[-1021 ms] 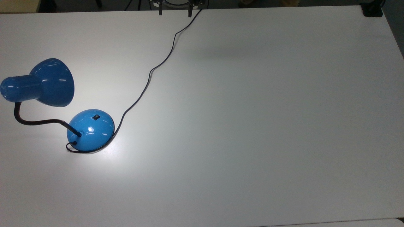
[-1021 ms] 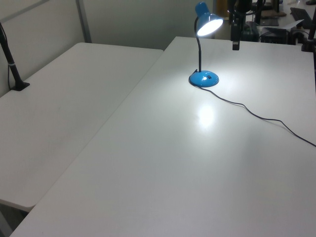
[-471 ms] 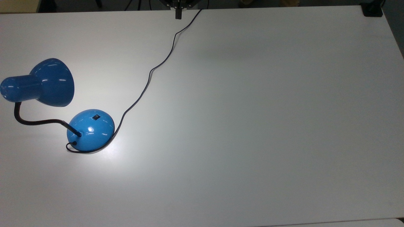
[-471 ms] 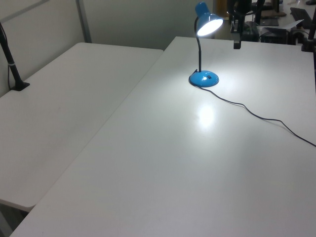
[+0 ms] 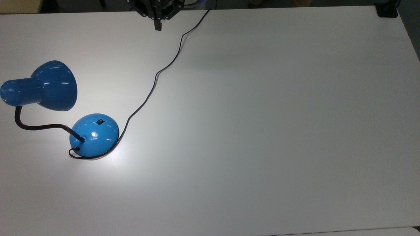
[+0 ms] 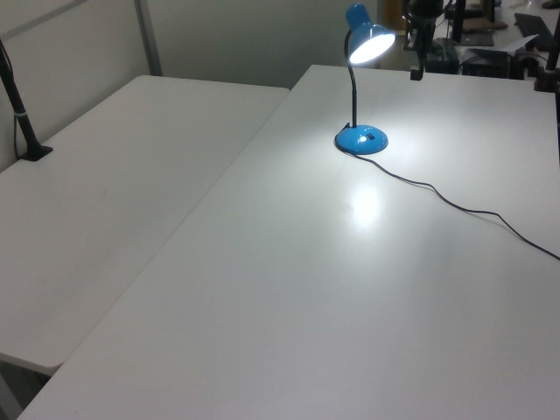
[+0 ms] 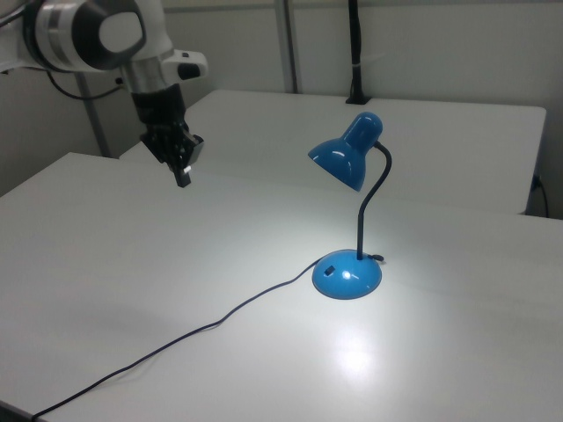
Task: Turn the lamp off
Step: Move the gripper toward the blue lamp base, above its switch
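Lamp: blue, lit, standing at the top view's left on the white surface; domed base carries a small black switch; black gooseneck rises to the bell shade, which throws a bright patch on the surface beside the base. Position unchanged from a second ago. No writing readable on it.

Cord: thin, black, loops round the base and trails away to the top view's top edge.

Gripper: fingers pressed together, pointing down, hanging above the surface well apart from the lamp; it has shifted toward the top view's left since a second ago, when the fingers stood spread. Nothing lies between it and the lamp.

A second white table adjoins at the left view's left.
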